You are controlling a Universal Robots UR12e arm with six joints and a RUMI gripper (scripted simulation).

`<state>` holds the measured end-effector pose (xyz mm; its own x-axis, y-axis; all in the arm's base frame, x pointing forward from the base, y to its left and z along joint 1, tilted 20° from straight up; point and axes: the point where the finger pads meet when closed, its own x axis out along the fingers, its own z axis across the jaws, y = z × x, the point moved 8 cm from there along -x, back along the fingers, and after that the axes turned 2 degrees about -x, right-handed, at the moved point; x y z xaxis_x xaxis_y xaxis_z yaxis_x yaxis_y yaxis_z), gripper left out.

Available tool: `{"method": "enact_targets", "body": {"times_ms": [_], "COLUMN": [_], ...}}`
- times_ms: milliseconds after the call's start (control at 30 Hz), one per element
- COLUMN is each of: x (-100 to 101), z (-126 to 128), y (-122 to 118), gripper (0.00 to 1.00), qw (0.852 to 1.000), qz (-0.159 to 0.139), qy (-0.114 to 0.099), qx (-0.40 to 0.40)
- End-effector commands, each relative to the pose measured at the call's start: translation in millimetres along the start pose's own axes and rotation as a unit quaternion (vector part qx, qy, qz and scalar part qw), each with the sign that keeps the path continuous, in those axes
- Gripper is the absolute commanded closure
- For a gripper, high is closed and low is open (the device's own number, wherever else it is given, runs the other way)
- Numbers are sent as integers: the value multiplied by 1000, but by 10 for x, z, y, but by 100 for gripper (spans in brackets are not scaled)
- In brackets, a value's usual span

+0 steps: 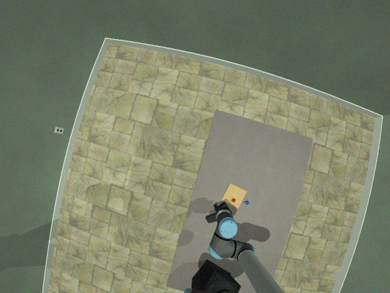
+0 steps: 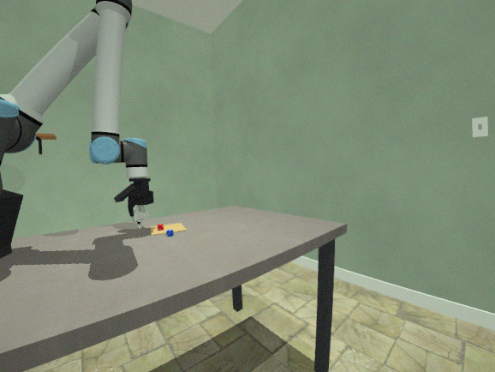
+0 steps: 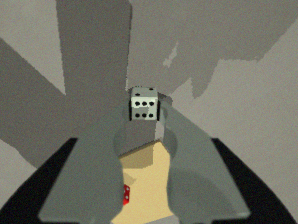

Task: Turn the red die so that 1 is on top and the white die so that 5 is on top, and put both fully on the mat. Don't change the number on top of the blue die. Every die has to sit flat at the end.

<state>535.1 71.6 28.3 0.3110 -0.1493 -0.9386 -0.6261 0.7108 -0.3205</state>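
The white die (image 3: 144,108) is between the fingertips in the wrist view, with a six-pip face towards the camera and a two-pip face beyond it. My gripper (image 2: 139,225) (image 3: 144,100) is shut on it, low beside the mat; whether the die touches the table I cannot tell. The red die (image 1: 233,200) (image 2: 160,227) (image 3: 126,194) sits on the yellow mat (image 1: 233,190) (image 2: 178,227) (image 3: 150,200), near the gripper's side; its top number is unreadable. The blue die (image 1: 247,202) (image 2: 169,233) lies on the table just off the mat, its top number too small to read.
The grey table (image 1: 256,158) (image 2: 257,236) bears the mat and the dice. The arm reaches in from the robot's side, and its shadows fall across the table by the gripper. The red die is the closest other object to the fingers.
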Motion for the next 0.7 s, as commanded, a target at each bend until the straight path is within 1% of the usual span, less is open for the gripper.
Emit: {"method": "enact_targets", "body": {"times_ms": [0,100,167,200,667], "x": [-58,-141,-141,-176,-804], "z": [2,2,2,2,2], "y": [-1,-1,-1,-1,-1], "gripper": [97,97,97,97,97], "qw": [1000,1000,1000,1000,1000], "qz": [0,0,0,0,0], "qy": [0,0,0,0,0], "qx": [0,0,0,0,0]}}
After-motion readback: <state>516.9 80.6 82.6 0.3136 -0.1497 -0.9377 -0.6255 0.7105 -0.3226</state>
